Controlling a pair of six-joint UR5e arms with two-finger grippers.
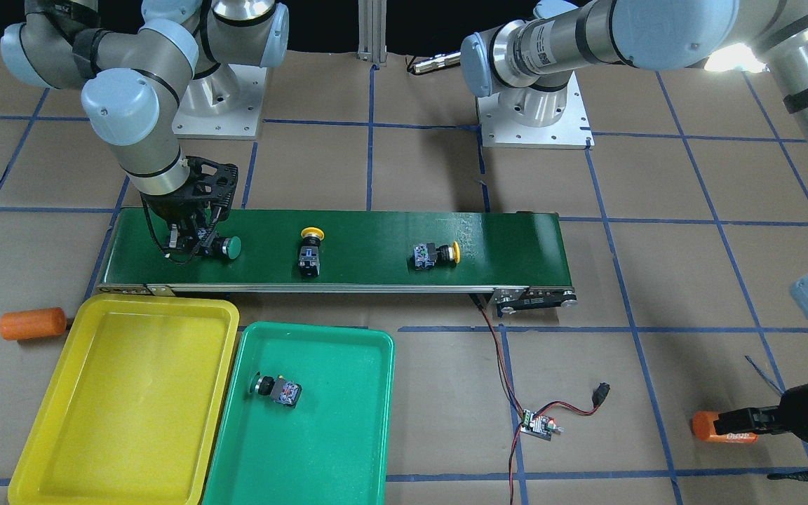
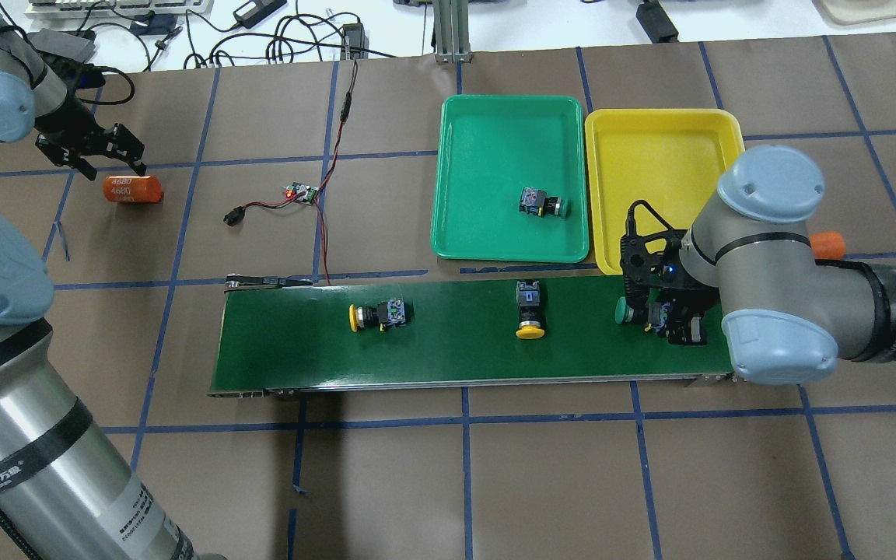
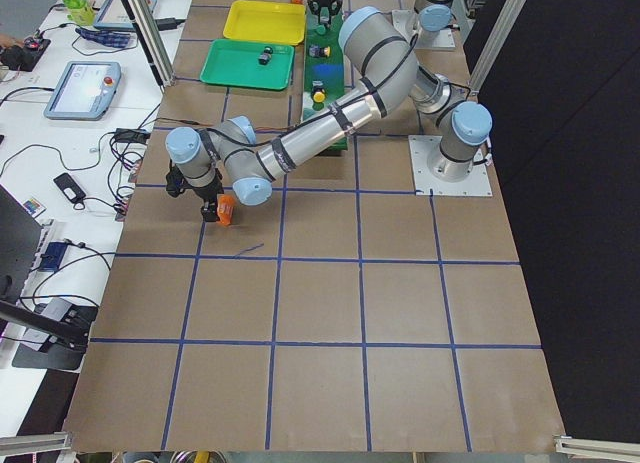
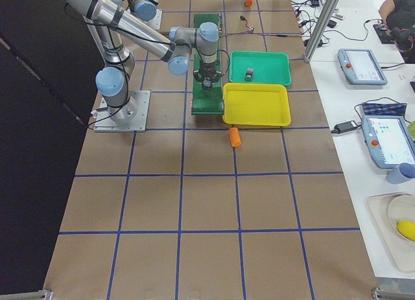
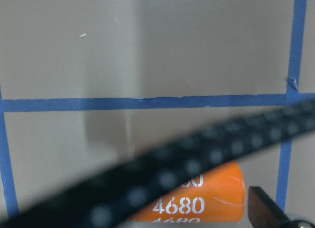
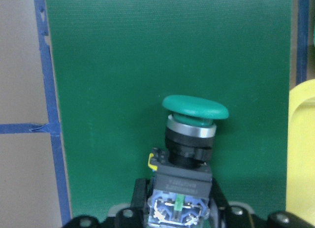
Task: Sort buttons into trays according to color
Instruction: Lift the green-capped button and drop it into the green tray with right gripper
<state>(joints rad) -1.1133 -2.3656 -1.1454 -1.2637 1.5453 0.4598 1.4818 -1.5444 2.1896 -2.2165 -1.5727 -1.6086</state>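
Observation:
My right gripper (image 2: 656, 320) is low over the right end of the dark-green conveyor belt (image 2: 456, 346), shut on the contact block of a green button (image 2: 625, 313). The right wrist view shows that button (image 6: 194, 110) lying on the belt with fingers at both sides of its block. Two yellow buttons (image 2: 374, 315) (image 2: 530, 313) lie further along the belt. A second green button (image 2: 543, 204) lies in the green tray (image 2: 495, 124). The yellow tray (image 2: 658, 155) beside it holds nothing. My left gripper (image 2: 102, 155) is open, far off by an orange cylinder (image 2: 133, 189).
A second orange cylinder (image 2: 827, 243) lies beside the yellow tray, partly hidden by my right arm. A small controller board (image 2: 302, 193) with red and black wires runs to the belt's left end. The left wrist view shows the orange cylinder (image 5: 197, 198) behind a blurred cable.

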